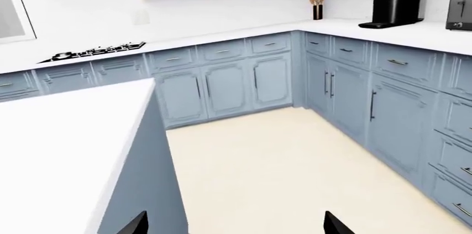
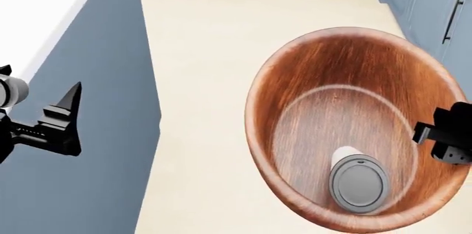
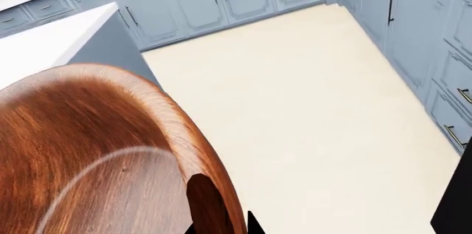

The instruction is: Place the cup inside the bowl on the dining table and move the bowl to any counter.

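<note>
kitchen, blue cabinets (image 1: 225, 87), hob (image 1: 94, 52) (coffee machine (image 1: 394, 0))

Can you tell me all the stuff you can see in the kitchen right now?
bowl: one, reddish-brown wood, held up over the floor by its rim
cup: one, cream-white with a grey lid, lying inside the bowl
counter: one, white, running along the walls over blue cabinets
island top: one, white, on a blue base
cabinets: many, blue-grey, under the counter
stove burners: one set, black, on the counter
coffee machine: one, black, on the counter
utensil pot: one, dark, on the counter
floor: cream
left gripper: open, empty
right gripper: black, shut on the bowl's rim
</note>
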`<state>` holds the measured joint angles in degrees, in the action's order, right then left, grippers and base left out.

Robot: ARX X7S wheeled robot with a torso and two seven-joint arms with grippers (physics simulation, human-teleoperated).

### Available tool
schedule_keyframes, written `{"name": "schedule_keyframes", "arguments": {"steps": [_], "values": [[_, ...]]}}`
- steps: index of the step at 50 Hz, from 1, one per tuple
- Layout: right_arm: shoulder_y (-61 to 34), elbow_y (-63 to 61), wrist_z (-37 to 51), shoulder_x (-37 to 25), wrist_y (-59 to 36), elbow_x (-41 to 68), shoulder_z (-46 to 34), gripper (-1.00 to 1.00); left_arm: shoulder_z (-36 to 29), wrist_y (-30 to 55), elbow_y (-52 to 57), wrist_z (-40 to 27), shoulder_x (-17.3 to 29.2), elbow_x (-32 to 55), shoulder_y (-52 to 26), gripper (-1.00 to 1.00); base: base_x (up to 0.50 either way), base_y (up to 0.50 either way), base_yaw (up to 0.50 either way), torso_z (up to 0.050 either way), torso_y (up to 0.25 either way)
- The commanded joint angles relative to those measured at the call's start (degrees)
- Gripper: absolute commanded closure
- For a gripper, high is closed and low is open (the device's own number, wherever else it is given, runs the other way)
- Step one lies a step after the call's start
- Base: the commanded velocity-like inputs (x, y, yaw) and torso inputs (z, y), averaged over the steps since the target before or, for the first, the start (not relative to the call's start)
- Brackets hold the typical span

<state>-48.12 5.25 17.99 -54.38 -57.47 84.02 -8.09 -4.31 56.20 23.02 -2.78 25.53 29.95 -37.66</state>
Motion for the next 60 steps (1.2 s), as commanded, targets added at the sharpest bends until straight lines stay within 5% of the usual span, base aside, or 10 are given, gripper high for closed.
{"name": "schedule_keyframes", "arguments": {"steps": [1, 60], "values": [[-1.1, 0.0, -1.4, 0.4, 0.4, -0.5, 0.3, 1.00, 0.0, -0.1, -0.6, 0.2, -0.2, -0.2, -0.1, -1.00, 0.50, -0.17, 0.00, 0.000, 0.000], [-14.1, 7.7, -6.2, 5.8, -2.3, -6.6, -7.7, 1.00, -2.0, 0.2, -3.1, -0.5, -1.7, 0.6, -4.0, -1.00, 0.50, -0.07, 0.00, 0.000, 0.002]]}}
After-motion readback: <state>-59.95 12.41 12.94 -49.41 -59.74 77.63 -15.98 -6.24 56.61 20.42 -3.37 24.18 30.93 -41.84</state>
